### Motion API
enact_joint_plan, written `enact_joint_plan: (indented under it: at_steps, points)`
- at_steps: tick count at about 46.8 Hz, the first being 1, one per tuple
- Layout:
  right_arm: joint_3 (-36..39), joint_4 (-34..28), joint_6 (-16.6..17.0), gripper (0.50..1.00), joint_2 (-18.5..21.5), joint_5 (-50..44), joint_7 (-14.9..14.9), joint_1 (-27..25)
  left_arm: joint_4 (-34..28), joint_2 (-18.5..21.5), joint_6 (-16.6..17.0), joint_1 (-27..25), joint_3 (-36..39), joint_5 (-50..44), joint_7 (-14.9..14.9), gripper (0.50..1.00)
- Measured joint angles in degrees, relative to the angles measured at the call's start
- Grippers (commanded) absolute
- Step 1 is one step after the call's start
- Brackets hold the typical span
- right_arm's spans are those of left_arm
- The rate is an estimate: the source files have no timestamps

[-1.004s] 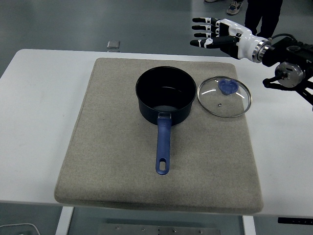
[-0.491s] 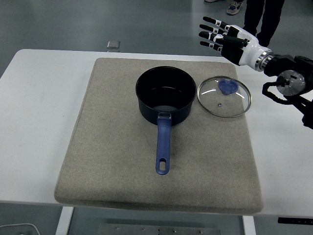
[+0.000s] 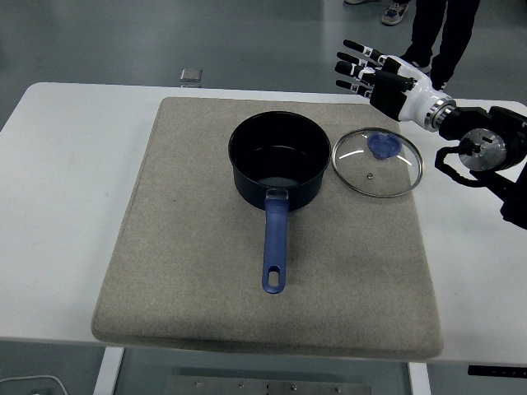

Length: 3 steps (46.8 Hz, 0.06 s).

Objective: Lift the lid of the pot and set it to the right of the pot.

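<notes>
A dark blue pot (image 3: pixel 278 160) with a blue handle stands uncovered on a beige mat (image 3: pixel 189 247), handle pointing toward me. The glass lid (image 3: pixel 377 162) with a blue knob lies flat on the mat just right of the pot. My right hand (image 3: pixel 372 70) hovers above the table behind and slightly right of the lid, fingers spread and empty. The left arm does not show.
The mat lies on a white table (image 3: pixel 66 181). A small grey square object (image 3: pixel 191 76) sits on the floor beyond the table's far edge. A person's legs (image 3: pixel 440 29) stand at the top right.
My right hand has moved slightly toward me and turned, its fingers now pointing up and left instead of straight left. The lid and pot have not moved.
</notes>
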Motion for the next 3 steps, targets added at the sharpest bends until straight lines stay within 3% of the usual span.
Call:
enact_joint_plan:
  at_steps: [3]
  points:
    - [0.0, 0.0, -0.1, 0.901, 0.0, 0.0, 0.0, 0.0, 0.0, 0.0, 0.0, 0.0, 0.0, 0.0, 0.0, 1.000]
